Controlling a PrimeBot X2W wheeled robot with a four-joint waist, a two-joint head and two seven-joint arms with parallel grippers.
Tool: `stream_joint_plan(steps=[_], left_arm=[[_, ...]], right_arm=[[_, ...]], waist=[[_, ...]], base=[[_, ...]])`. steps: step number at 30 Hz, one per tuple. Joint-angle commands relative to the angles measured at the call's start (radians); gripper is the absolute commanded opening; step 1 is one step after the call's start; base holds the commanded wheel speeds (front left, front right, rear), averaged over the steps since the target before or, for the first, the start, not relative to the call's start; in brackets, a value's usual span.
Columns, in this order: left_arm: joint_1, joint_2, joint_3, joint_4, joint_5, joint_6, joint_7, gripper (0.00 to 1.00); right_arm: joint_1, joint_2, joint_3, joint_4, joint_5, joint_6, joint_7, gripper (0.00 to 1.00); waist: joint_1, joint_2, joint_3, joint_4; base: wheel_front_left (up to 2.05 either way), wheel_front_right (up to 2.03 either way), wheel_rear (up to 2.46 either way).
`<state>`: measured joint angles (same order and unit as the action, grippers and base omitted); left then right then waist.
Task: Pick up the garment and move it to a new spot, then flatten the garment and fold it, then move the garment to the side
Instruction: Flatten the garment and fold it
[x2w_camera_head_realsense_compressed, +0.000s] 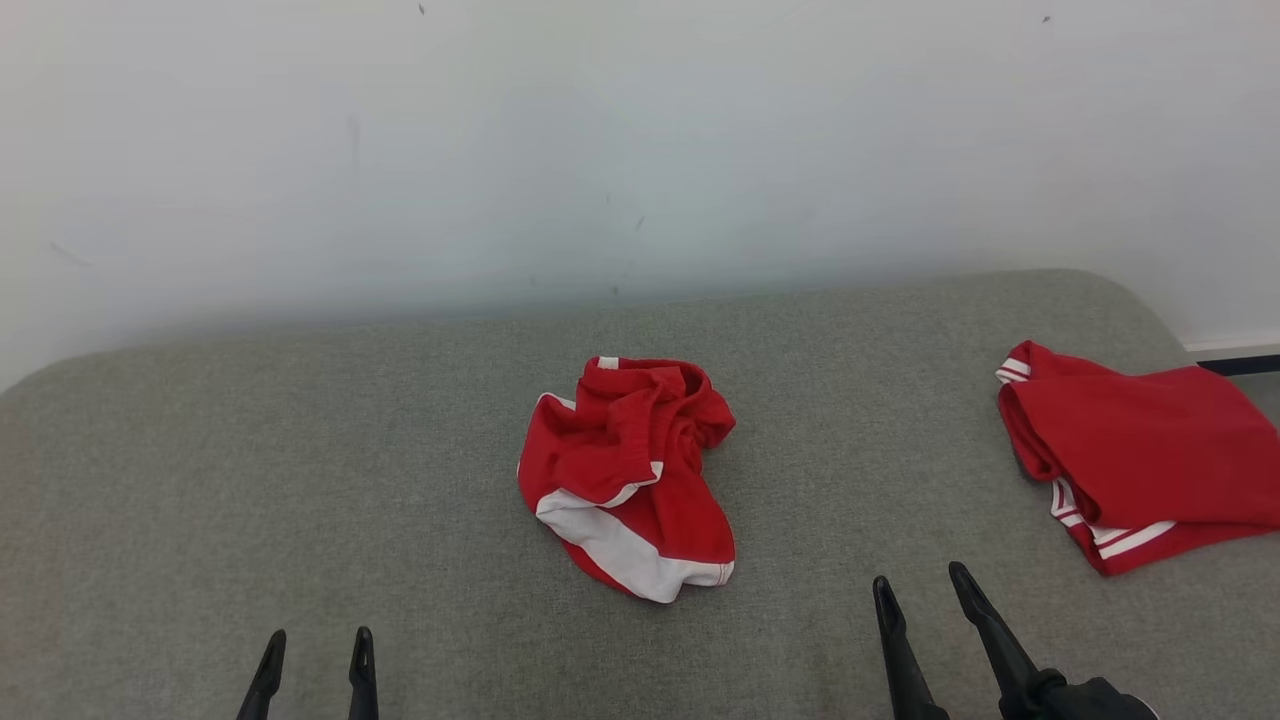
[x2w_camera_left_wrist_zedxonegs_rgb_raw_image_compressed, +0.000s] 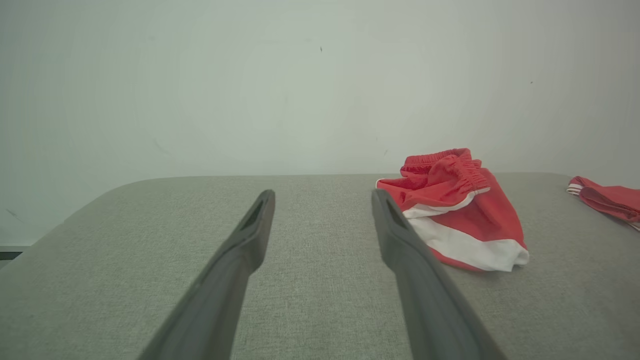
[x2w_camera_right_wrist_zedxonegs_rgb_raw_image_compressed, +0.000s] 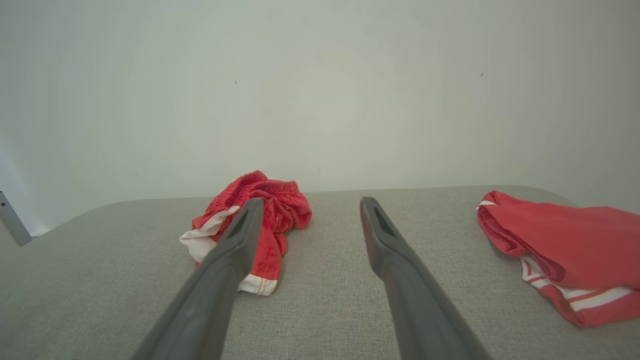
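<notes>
The garment (x2w_camera_head_realsense_compressed: 628, 470) is a crumpled pair of red shorts with white trim, lying in a heap at the middle of the grey cushioned surface (x2w_camera_head_realsense_compressed: 250, 470). It also appears in the left wrist view as the garment (x2w_camera_left_wrist_zedxonegs_rgb_raw_image_compressed: 452, 210), just right of the fingers, and in the right wrist view as the garment (x2w_camera_right_wrist_zedxonegs_rgb_raw_image_compressed: 270, 215), partly behind one finger. My left gripper (x2w_camera_head_realsense_compressed: 318, 642) stands open near the front edge, left of the heap. My right gripper (x2w_camera_head_realsense_compressed: 920, 578) stands open to the heap's right. Neither touches the cloth.
A second red piece of clothing with white stripes (x2w_camera_head_realsense_compressed: 1135, 465) lies roughly folded at the right end of the surface, also seen as the red cloth (x2w_camera_right_wrist_zedxonegs_rgb_raw_image_compressed: 570, 255) and the red cloth (x2w_camera_left_wrist_zedxonegs_rgb_raw_image_compressed: 607, 200). A pale wall (x2w_camera_head_realsense_compressed: 600, 150) rises directly behind the surface's far edge.
</notes>
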<state>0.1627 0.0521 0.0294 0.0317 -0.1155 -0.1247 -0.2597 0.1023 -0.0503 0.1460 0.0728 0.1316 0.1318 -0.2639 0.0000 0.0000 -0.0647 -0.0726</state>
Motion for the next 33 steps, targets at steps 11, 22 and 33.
stream_joint_plan(steps=[11,22,33], left_arm=[[-0.085,-0.001,-0.092,0.044,0.043,-0.005,-0.006,1.0],[-0.352,0.093,-0.382,0.256,0.019,-0.005,-0.004,1.0],[-0.626,0.097,-0.46,0.541,0.063,-0.003,0.003,1.0]], right_arm=[[-0.015,0.0,0.007,0.003,-0.016,-0.003,-0.001,1.0],[-0.042,0.0,0.016,-0.002,-0.037,-0.003,-0.001,1.0],[-0.087,0.0,0.032,-0.026,-0.033,-0.003,-0.001,1.0]], waist=[[0.0,0.0,0.017,-0.031],[0.0,0.0,0.098,-0.091],[0.0,0.0,0.207,-0.137]], base=[[0.0,0.0,0.0],[0.0,0.0,0.0],[0.0,0.0,0.0]])
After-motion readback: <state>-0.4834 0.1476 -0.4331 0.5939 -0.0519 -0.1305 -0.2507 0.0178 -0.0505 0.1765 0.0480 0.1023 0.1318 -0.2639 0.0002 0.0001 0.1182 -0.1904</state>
